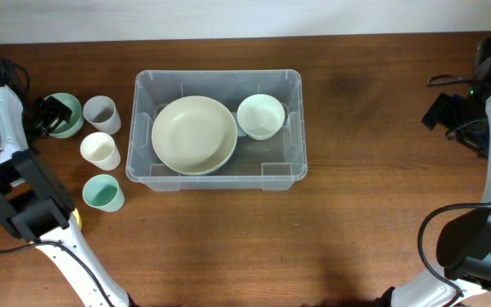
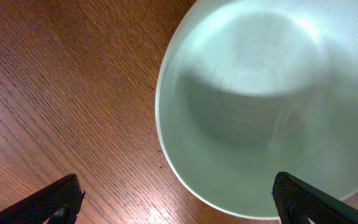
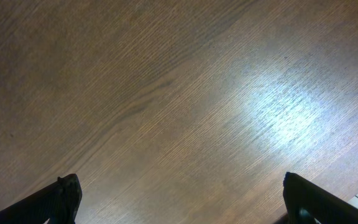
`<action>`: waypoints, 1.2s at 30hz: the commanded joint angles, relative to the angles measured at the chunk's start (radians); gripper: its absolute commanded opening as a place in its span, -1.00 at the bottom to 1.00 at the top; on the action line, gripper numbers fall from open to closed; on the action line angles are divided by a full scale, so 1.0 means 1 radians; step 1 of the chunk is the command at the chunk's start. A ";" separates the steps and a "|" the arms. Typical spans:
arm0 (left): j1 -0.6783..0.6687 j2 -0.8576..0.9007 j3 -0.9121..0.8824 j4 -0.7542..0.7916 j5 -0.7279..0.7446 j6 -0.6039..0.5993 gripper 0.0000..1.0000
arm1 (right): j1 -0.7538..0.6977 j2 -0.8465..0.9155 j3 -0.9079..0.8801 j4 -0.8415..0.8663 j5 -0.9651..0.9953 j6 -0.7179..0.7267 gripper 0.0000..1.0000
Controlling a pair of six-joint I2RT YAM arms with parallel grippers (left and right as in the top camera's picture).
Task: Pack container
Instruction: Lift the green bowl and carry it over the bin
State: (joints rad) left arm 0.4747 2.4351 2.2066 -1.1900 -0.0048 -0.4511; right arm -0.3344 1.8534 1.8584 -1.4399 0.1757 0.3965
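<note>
The container (image 1: pixel 267 155) sits just above the centre of the overhead frame, its long axis running left to right across the worktop (image 1: pixel 339 230). Inside it, a large cream bowl (image 1: pixel 194 135) takes up the left-hand side and a small white bowl (image 1: pixel 260 116) the upper right corner. Their rims are just beside each other (whether they touch is too fine to tell). The lower right part of the container's floor is bare.

In the left part of the frame, three cups stand in a column near the container's short left wall: a grey cup (image 1: pixel 101 112), a white cup (image 1: pixel 100 150) and a mint cup (image 1: pixel 103 193). Further left lies a mint bowl (image 1: pixel 73 111), with the left end effector (image 1: pixel 49 117) hovering over it. Its wrist view shows the fingers spread wide and empty, one tip over bare wood and the other over the bowl, with the bowl's wall between them.

The right end effector (image 3: pixel 182 202) is likewise released, holds nothing and has only wood beneath it. In the overhead view its arm is at the upper right edge, well apart from the container.

The left arm is the nearer one. From it the container lies toward frame right, beyond the cups, so a lifted bowl would probably have to pass over them.
</note>
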 commanded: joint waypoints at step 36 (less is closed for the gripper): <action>0.254 0.073 0.453 -0.226 0.125 -0.006 -0.97 | -0.006 0.002 -0.002 0.000 0.013 0.008 0.98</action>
State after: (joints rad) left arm 0.7139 2.5011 2.5248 -1.3987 0.0219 -0.4755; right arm -0.3344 1.8534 1.8584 -1.4399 0.1757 0.3969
